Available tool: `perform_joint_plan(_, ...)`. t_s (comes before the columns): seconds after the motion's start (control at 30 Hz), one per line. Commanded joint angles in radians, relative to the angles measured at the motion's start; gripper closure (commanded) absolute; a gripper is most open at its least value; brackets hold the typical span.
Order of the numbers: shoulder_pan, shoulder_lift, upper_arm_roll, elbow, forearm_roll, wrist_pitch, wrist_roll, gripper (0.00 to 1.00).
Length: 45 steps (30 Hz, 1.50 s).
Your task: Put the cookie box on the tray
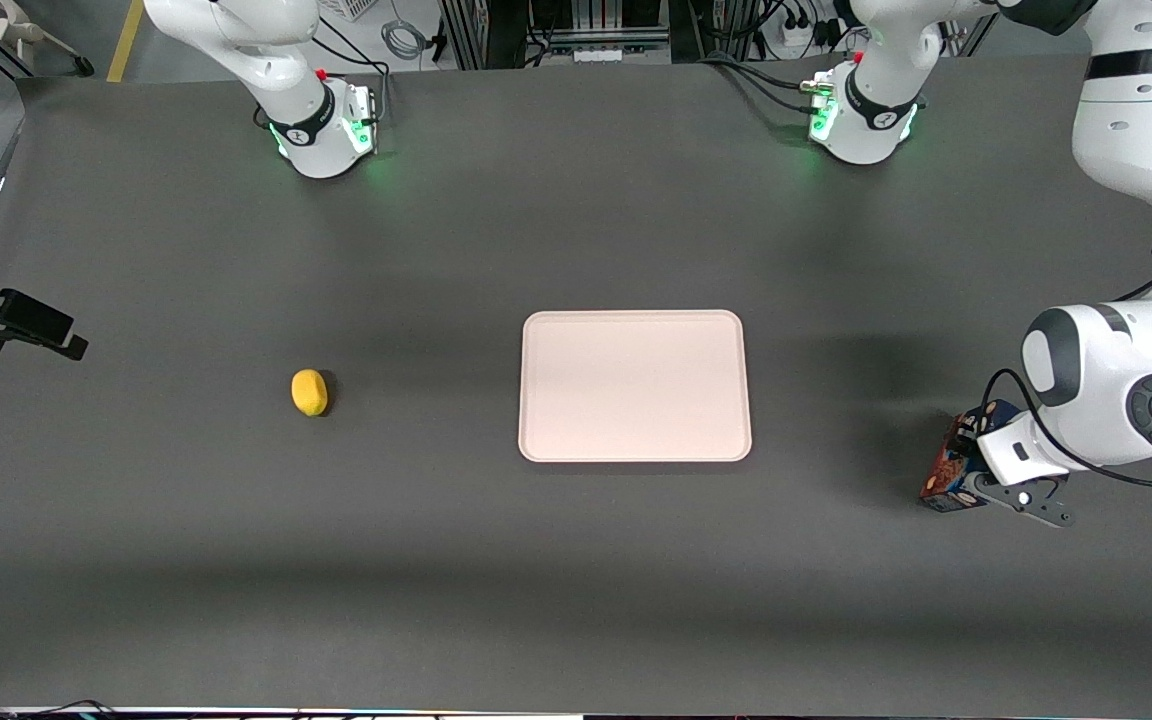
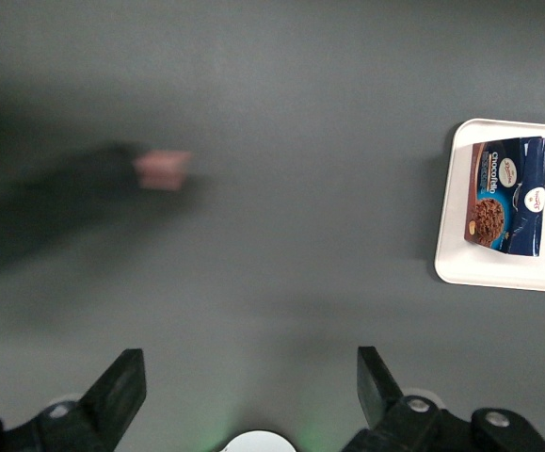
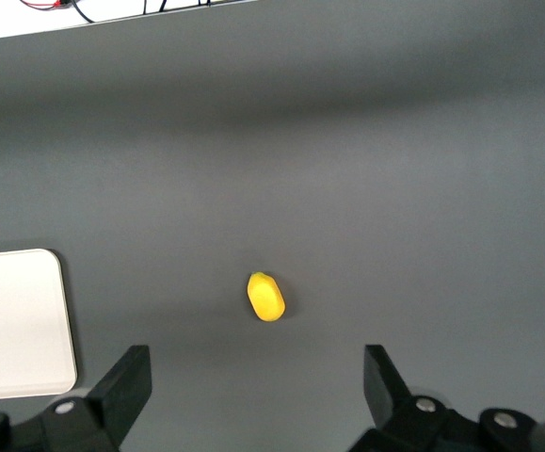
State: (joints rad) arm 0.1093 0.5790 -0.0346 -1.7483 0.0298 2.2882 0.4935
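In the front view the cookie box [image 1: 951,468], dark navy with brown cookie pictures, stands on the table toward the working arm's end, well away from the pale pink tray [image 1: 634,386], which holds nothing. The left gripper [image 1: 981,468] is down right at the box, and the wrist hides its fingers there. The left wrist view differs. There the gripper [image 2: 251,377] has its jaws wide apart over bare table with nothing between them. That view also shows a cookie box [image 2: 509,195] lying flat on a pale tray [image 2: 453,254], away from the fingers.
A small yellow rounded object [image 1: 309,392] lies on the table toward the parked arm's end, beside the tray; it also shows in the right wrist view [image 3: 266,297]. A blurred pink shape [image 2: 164,169] shows in the left wrist view. The table is dark grey.
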Motion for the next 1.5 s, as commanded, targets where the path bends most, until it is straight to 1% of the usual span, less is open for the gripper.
perform_joint_plan(0.0, 0.003, -0.019, 0.002, -0.011, -0.025, -0.012, 0.011, 1.0)
perform_joint_plan(0.17, 0.003, -0.034, 0.013, 0.003, -0.028, -0.035, 0.01, 1.0)
perform_joint_plan(0.33, 0.001, -0.099, 0.013, 0.055, -0.054, -0.148, -0.039, 1.0)
perform_joint_plan(0.5, 0.0, -0.143, 0.012, 0.191, -0.079, -0.386, -0.105, 1.0)
perform_joint_plan(0.67, -0.007, -0.195, -0.001, 0.315, -0.079, -0.6, -0.272, 1.0)
perform_joint_plan(0.8, -0.008, -0.243, -0.086, 0.343, -0.076, -0.723, -0.494, 1.0)
perform_joint_plan(0.9, -0.01, -0.278, -0.165, 0.332, -0.068, -0.779, -0.671, 1.0)
perform_joint_plan(1.0, -0.01, -0.288, -0.253, 0.331, -0.065, -0.817, -0.82, 1.0)
perform_joint_plan(1.13, -0.014, -0.286, -0.353, 0.299, -0.065, -0.794, -0.973, 1.0)
perform_joint_plan(1.2, -0.017, -0.281, -0.39, 0.264, -0.065, -0.747, -1.024, 1.0)
perform_joint_plan(1.33, -0.019, -0.28, -0.442, 0.14, -0.065, -0.594, -1.046, 1.0)
perform_joint_plan(1.47, -0.022, -0.269, -0.462, 0.017, -0.064, -0.429, -1.032, 1.0)
